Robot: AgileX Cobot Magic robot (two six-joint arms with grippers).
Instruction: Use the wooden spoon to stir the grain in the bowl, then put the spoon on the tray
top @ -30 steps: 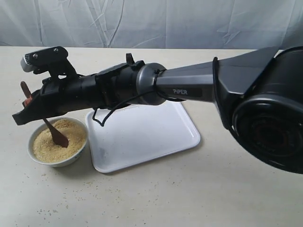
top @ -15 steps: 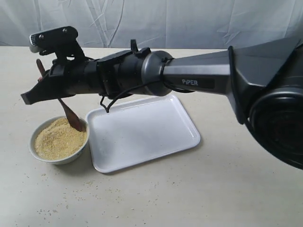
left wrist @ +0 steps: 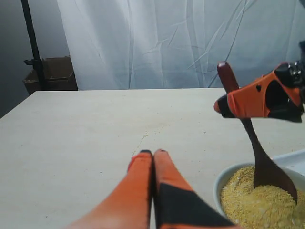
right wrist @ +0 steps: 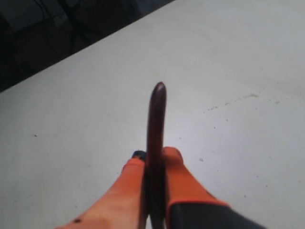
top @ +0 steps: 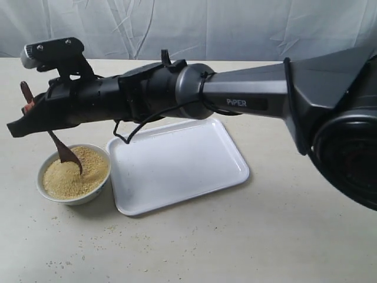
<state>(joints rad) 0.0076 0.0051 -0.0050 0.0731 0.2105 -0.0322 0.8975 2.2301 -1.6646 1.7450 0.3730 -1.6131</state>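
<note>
A small white bowl (top: 72,197) (left wrist: 224,177) holds yellow-tan grain (top: 66,177) (left wrist: 257,205), left of the white tray (top: 177,171). The dark wooden spoon (top: 62,152) (left wrist: 262,160) (right wrist: 156,124) stands tilted with its oval end dipped in the grain. My right gripper (top: 26,109) (left wrist: 224,102) (right wrist: 153,155), reaching across from the right, is shut on the spoon's handle, whose tip sticks out past the fingers. The left gripper (left wrist: 153,153) hovers over bare table beside the bowl, shut on nothing; the exterior view does not show it.
Stray grains (top: 88,250) lie scattered on the table in front of the bowl and tray. A white cloth backdrop (top: 194,26) hangs behind the table. A black stand (left wrist: 33,45) and a cardboard box (left wrist: 50,74) sit beyond the table's far edge.
The spoon was lifted toward the bowl's tray side, then swung back left and dipped into the grain again. The right gripper kept hold of it throughout.
</note>
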